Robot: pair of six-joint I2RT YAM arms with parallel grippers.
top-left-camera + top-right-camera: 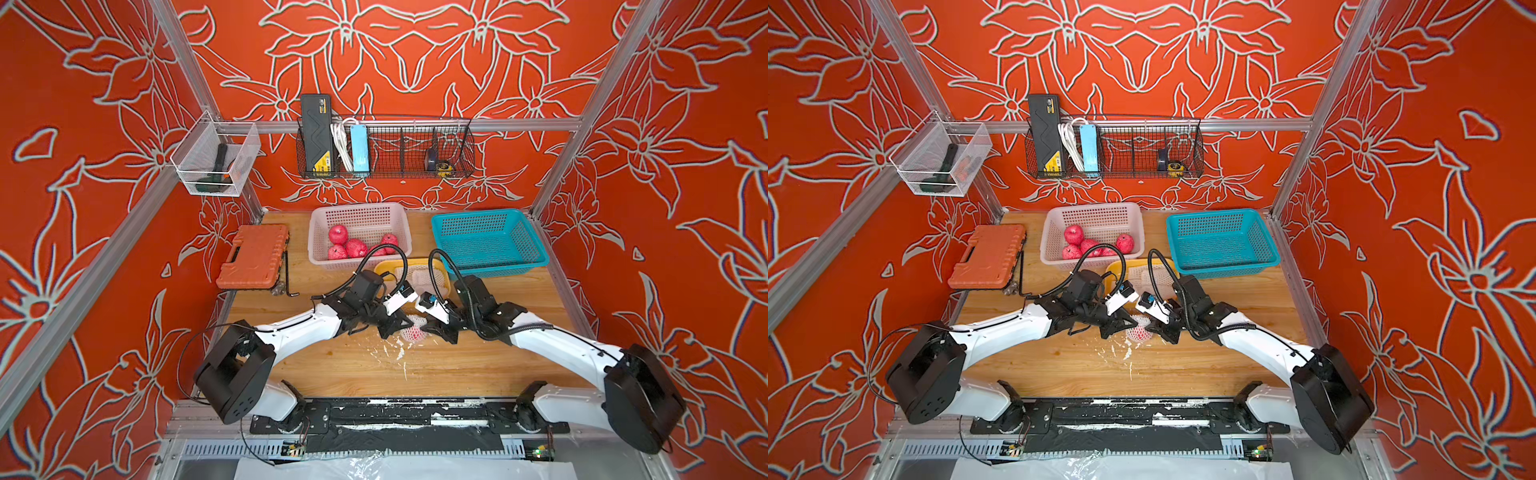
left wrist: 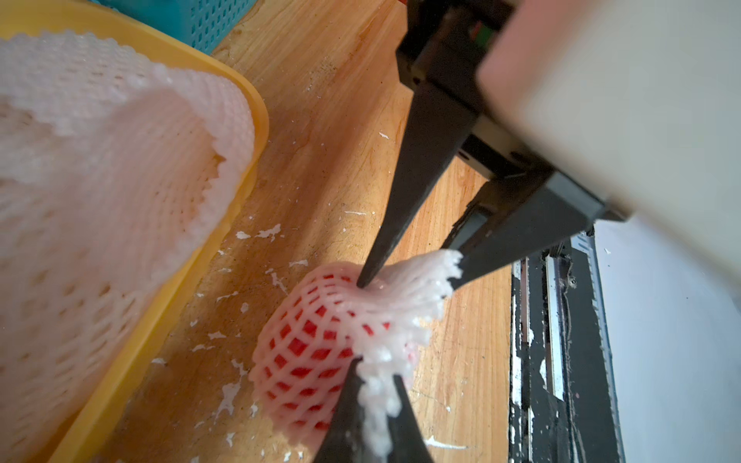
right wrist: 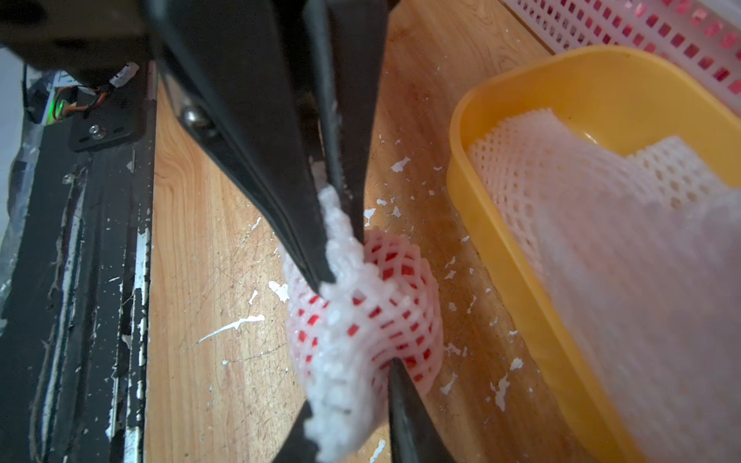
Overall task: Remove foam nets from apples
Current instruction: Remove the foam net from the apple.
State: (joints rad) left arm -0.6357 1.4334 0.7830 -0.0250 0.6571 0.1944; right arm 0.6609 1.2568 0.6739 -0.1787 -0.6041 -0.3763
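The jaws of the left arm (image 1: 299, 328) clench, and those of the right arm (image 1: 552, 345) stand open around, the foam net (image 2: 276, 340) at its frilled open rim, which faces the counter (image 1: 353, 365) front edge, the apple (image 2: 297, 345) still inside, beside the yellow tray (image 3: 517, 304).

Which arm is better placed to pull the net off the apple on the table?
Probably left: the left gripper is pinched shut on the foam net, while the right gripper has its jaws apart around its fringe.
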